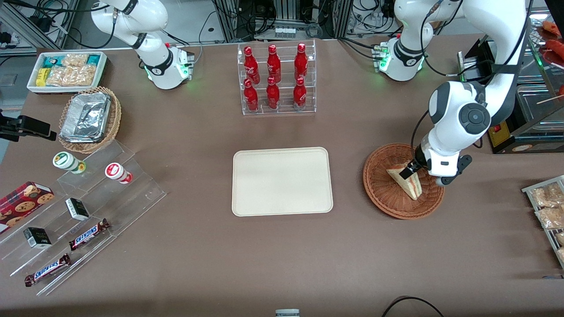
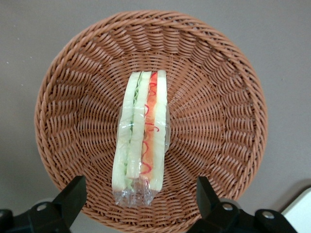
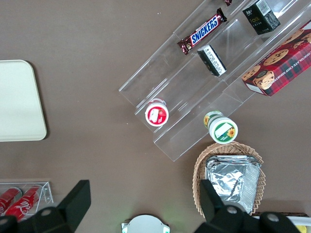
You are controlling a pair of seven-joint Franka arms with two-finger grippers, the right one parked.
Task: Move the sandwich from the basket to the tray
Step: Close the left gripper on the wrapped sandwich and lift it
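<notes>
Right under my gripper (image 2: pixel 138 194) lies the sandwich (image 2: pixel 142 133) in the basket (image 2: pixel 228 121). Fingers spread wide, holding nothing. Its wrap looks slippery, I think, so it might slide out before the tray (image 1: pixel 282 181).

My gripper (image 2: pixel 138 194) hanging just above basket (image 2: pixel 73 97), fingers (image 2: pixel 73 191) spread, their tips showing in wrist view; my arm covering part of sandwich (image 1: pixel 407 181) from front.
</notes>
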